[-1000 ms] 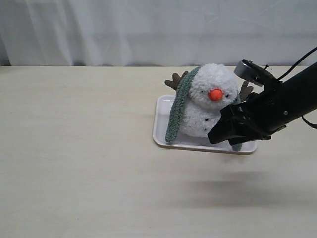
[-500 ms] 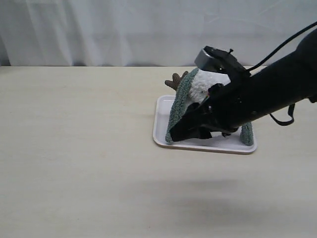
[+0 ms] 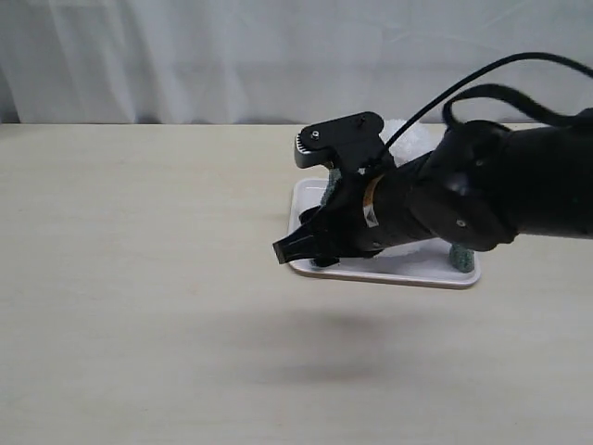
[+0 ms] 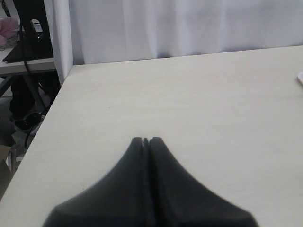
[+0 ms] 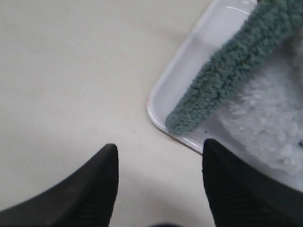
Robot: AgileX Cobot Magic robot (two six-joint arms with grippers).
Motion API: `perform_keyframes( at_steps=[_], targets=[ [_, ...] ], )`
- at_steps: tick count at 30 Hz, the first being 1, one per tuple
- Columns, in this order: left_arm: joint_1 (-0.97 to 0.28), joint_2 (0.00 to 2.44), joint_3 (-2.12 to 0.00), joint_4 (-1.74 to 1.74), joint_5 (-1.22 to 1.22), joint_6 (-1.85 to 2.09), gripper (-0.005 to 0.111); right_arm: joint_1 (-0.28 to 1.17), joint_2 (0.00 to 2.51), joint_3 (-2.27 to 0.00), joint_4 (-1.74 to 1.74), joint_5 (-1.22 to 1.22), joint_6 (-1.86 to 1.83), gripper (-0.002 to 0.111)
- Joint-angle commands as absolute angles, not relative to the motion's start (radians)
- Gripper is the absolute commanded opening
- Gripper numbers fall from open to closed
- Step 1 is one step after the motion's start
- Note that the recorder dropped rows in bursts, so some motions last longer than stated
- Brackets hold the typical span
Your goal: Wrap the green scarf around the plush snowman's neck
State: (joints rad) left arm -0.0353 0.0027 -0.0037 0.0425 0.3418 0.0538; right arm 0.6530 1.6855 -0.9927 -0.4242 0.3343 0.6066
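The plush snowman (image 3: pixel 409 132) stands in the white tray (image 3: pixel 435 275), mostly hidden behind my right arm; only its fluffy top shows. The green scarf (image 3: pixel 460 257) hangs down both sides of it, one end reaching the tray on the right. In the right wrist view the other scarf end (image 5: pixel 222 90) lies in the tray's corner (image 5: pixel 163 97) beside the white body (image 5: pixel 265 127). My right gripper (image 3: pixel 298 256) (image 5: pixel 158 151) is open and empty, well above the table just outside that corner. My left gripper (image 4: pixel 146 140) is shut on nothing over bare table.
A white curtain (image 3: pixel 185 56) runs behind the table's far edge. Past the table's side edge stand a white panel (image 4: pixel 60 33) and dark equipment (image 4: pixel 31 28).
My right arm has swung left across the front of the snowman, from the scarf's right end to the tray's front-left corner, and now covers most of the toy.
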Motion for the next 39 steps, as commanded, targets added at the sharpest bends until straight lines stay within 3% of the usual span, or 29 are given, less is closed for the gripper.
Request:
perform_keyframes(
  at_steps=[1,7,17,39],
  targets=[
    [-0.036,0.0,0.0,0.042,0.332,0.052,0.0,0.655,1.744,-0.999,-0.614,0.354,0.846,0.051],
    [-0.036,0.0,0.0,0.042,0.332,0.052,0.0,0.641,1.879,-1.009,-0.609,0.132,0.937,0.051],
    [-0.036,0.0,0.0,0.042,0.332,0.052,0.0,0.629,1.964,-1.101,-0.617,0.324,0.956,0.051],
    [-0.036,0.0,0.0,0.042,0.332,0.052,0.0,0.544,2.058,-1.103,-0.617,0.035,1.029,0.048]
  ],
)
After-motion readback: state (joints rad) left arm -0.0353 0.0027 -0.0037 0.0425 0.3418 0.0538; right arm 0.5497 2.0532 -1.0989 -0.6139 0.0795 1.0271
